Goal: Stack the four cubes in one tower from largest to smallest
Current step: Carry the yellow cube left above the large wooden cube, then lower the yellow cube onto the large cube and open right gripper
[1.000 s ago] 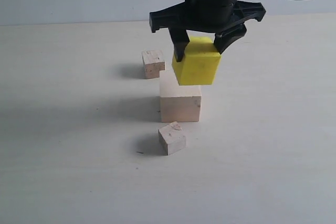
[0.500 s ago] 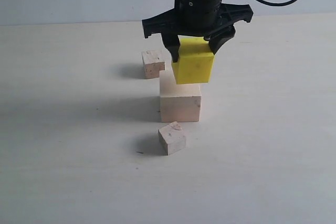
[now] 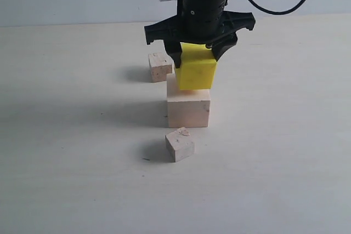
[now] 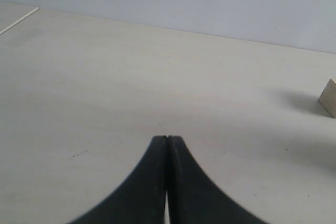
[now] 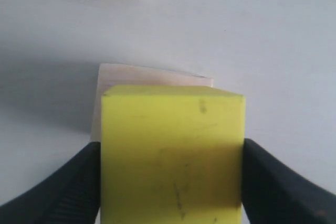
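R end effector (image 3: pixel 196 58): jaws wide, clamped on two sides of yellow cube (image 3: pixel 195 75); cube fills the gap.
L end effector (image 4: pixel 167 148): fingers pressed together, holds nothing, well above worktop (image 3: pixel 285 157); not seen in exterior view.
Yellow cube: held over large cube (image 3: pixel 188 108), approx centred, maybe slightly skewed vs base. Contact w/ base top: can't tell.
Large cube: on worktop, mid scene, serves as base.
Rear small cube (image 3: pixel 159 67): loose on worktop, behind-left of base, near, not touching.
Front small cube (image 3: pixel 180 144): loose on worktop, in front of base, near, not touching.
Progress: base set; lvl 2 in grip, not released. Est. early, first of three placements.
Left to do: seat + release yellow, then both small cubes on top, one at a time.
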